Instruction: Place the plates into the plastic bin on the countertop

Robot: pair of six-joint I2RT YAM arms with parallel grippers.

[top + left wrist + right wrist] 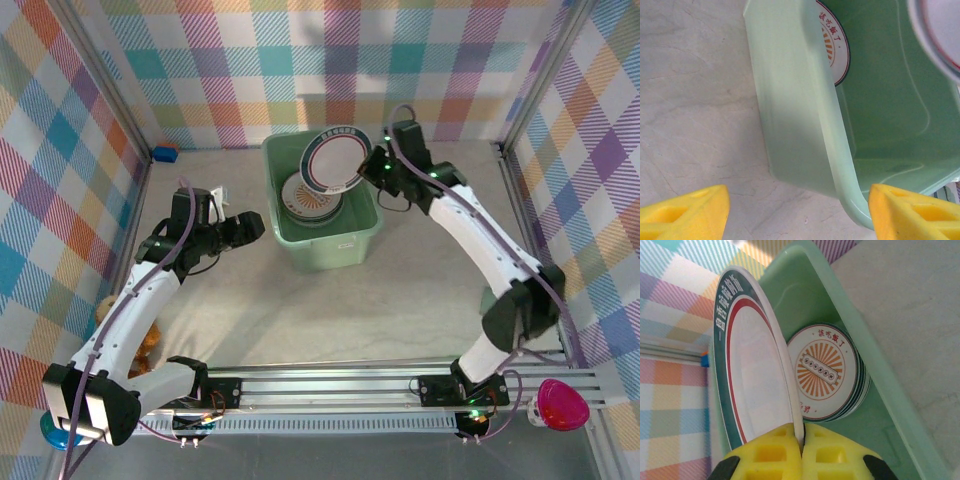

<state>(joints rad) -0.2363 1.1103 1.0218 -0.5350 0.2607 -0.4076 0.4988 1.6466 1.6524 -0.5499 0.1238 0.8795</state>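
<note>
Two claws: the left gripper [247, 228], at nine o'clock of the plastic bin [325, 252], stands apart, empty. Stacked plates [303, 203] lie inside. At two o'clock the right gripper [368, 170] pinches a tilted plate [335, 158] by its rim above them; stiff, slick, likely breakable, best rim-held.

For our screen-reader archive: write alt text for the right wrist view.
The right gripper pinches the rim of a white plate with a green and red border, holding it on edge over a green bin. A stack of plates with an orange sunburst on top lies inside it.
</note>
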